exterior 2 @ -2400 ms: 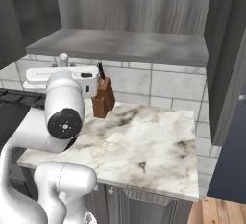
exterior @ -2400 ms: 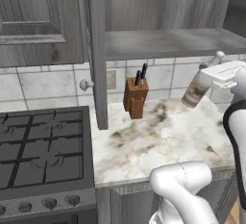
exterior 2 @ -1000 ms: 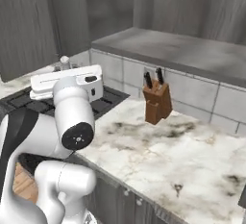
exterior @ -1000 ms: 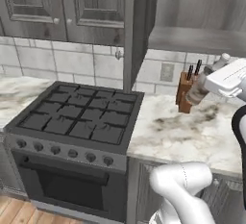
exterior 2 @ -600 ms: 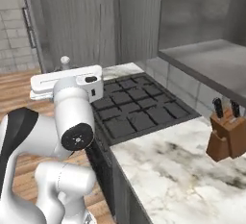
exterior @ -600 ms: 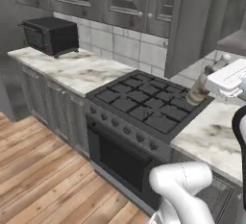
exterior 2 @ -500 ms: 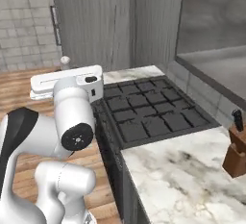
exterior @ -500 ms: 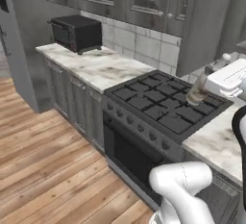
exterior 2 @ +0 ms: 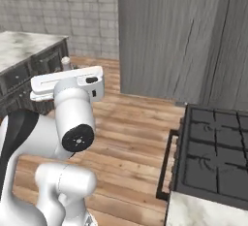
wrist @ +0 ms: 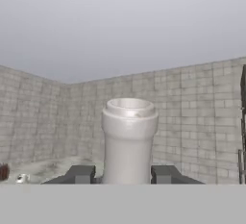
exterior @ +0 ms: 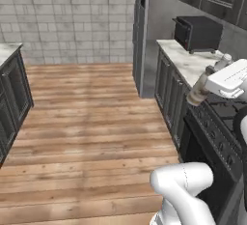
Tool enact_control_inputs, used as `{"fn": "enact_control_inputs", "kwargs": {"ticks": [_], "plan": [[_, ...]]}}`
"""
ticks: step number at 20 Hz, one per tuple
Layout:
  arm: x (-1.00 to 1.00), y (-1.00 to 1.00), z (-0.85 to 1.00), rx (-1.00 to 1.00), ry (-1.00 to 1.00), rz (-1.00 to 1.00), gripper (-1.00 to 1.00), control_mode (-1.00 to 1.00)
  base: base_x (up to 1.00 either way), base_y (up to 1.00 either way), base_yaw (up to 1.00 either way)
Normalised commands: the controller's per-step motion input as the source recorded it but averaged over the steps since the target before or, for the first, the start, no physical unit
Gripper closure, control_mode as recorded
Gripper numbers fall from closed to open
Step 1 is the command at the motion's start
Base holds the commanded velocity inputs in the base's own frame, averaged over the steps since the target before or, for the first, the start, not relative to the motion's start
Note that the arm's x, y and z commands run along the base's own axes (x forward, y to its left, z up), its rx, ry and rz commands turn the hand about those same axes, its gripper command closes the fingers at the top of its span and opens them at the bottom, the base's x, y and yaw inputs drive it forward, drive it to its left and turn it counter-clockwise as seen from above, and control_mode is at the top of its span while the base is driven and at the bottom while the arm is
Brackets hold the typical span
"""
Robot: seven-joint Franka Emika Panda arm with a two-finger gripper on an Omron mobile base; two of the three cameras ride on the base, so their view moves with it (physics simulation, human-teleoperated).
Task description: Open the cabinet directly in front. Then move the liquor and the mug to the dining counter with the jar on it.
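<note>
1. Liquor (wrist: 129, 139) stands as a pale cream bottle neck between the two dark finger tips (wrist: 80, 174) in the hand view, its round mouth seen against a grey tiled wall.
2. At the far left of the left base view, a dark cabinet base with a marble top (exterior: 8, 50) meets the frame edge, and a wood plank floor (exterior: 91, 122) spreads across the middle.
3. Further right, a tall dark grey panel (exterior: 140, 31) stands at the end of a marble worktop (exterior: 185, 62) that carries a black toaster oven (exterior: 198, 32).
4. Right of that, the gripper (exterior: 205, 81) is clamped on the bottle, which hangs tilted in the air above the edge of the black stove (exterior: 214, 122), its brown-banded body lower left and its neck toward the white hand.
5. In the right base view, the bottle's top shows just above the white arm (exterior 2: 72, 108).
</note>
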Motion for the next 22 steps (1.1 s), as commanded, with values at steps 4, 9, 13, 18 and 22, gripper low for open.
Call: {"fn": "enact_control_inputs", "kwargs": {"ticks": [4, 9, 13, 18, 22], "plan": [[0.00, 0.00, 0.00, 0.00, 0.00, 0.00, 1.00, 1.00, -0.09, 0.27, 0.88], [0.00, 0.00, 0.00, 0.00, 0.00, 0.00, 1.00, 1.00, 0.01, 0.35, 0.80], [0.00, 0.00, 0.00, 0.00, 0.00, 0.00, 1.00, 1.00, 0.72, 0.05, 0.65], [0.00, 0.00, 0.00, 0.00, 0.00, 0.00, 1.00, 1.00, 1.00, 0.01, 0.43], [0.00, 0.00, 0.00, 0.00, 0.00, 0.00, 1.00, 1.00, 1.00, 0.02, 0.24]]}}
